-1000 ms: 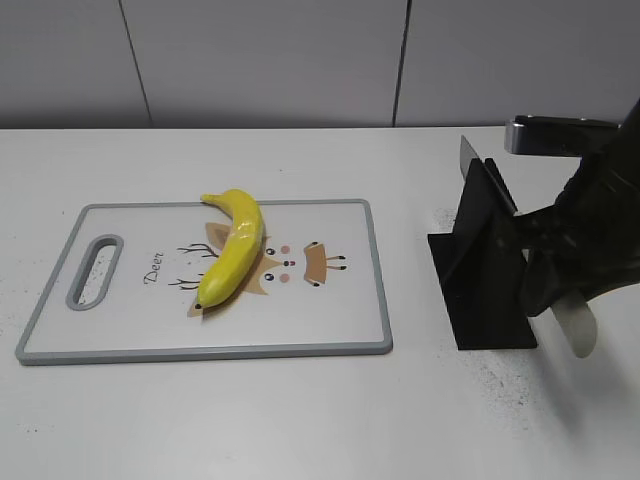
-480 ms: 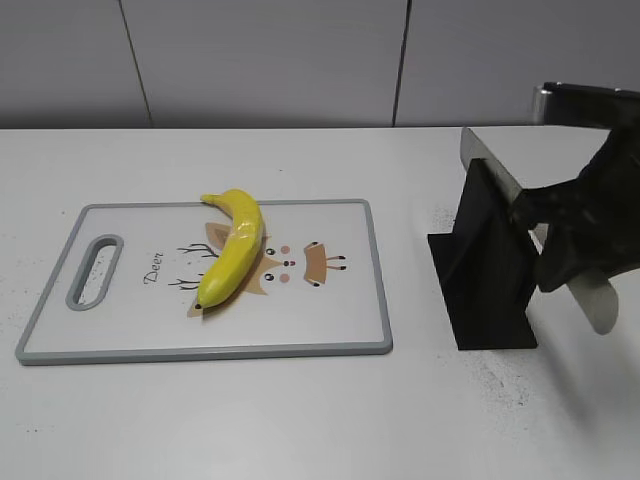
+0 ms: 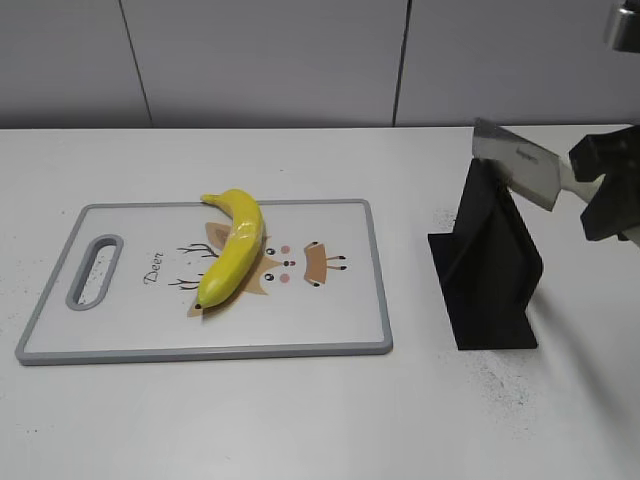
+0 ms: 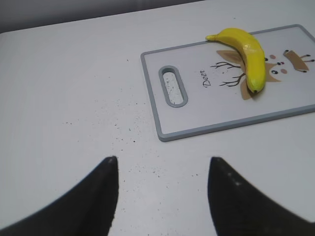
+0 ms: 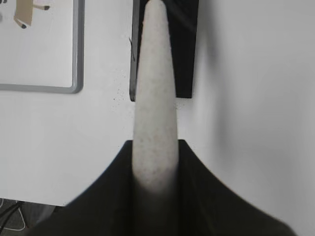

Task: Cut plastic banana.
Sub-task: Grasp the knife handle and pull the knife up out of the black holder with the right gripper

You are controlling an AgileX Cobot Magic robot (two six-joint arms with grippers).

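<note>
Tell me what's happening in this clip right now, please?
The right pincer is shut on the pale handle of a knife, holding the blade in the air just above the black knife stand at the right of the table. The plastic banana lies uncut on the deer-print cutting board, well to the left of the knife. The left pincer hangs open over bare table short of the board's handle end and holds nothing.
</note>
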